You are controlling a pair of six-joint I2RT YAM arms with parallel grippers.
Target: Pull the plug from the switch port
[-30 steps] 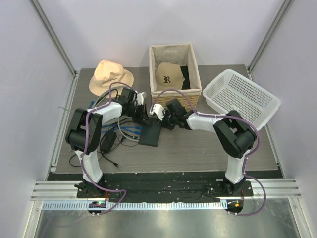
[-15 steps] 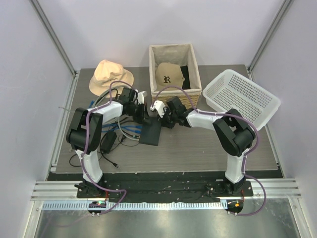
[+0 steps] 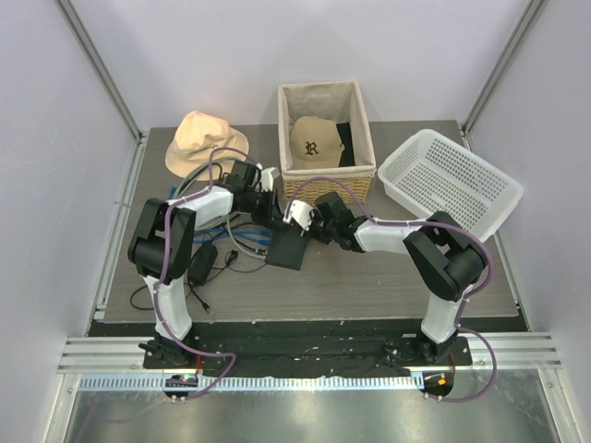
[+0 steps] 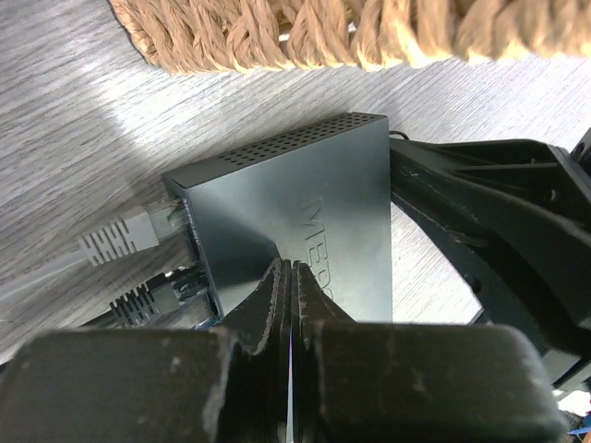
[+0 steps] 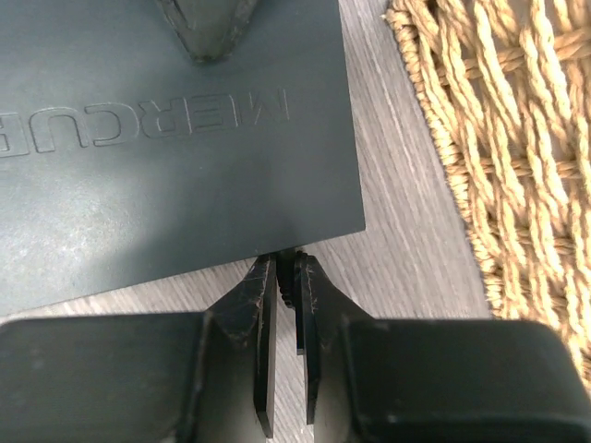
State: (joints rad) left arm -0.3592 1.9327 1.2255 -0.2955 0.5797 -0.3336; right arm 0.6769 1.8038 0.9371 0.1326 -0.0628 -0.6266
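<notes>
The switch [image 4: 277, 198], a flat dark-grey box with embossed lettering and grey plugs [image 4: 120, 242] in its ports, lies on the desk [image 4: 74, 111] beside the woven basket [image 4: 305, 37]. The left end effector [image 4: 288, 277] is clenched empty, tip at its lid. The right end effector [image 5: 286, 268] sits nearly closed at its edge; whether it grips, I cannot tell.

The switch [image 3: 286, 247] is a thin, dark grey rectangular box lying broad face up just in front of the woven basket [image 3: 305, 185], below its left front corner and turned at an angle to it. Raised lettering runs across its top [image 5: 166, 138]. A narrow edge dotted with small vent holes faces the basket [image 4: 305, 138]. The socket edge points away to the left of the basket, where several plugs sit in ports, among them a light grey plug [image 4: 120, 240] and a darker grey plug [image 4: 143, 300] beside it.
</notes>
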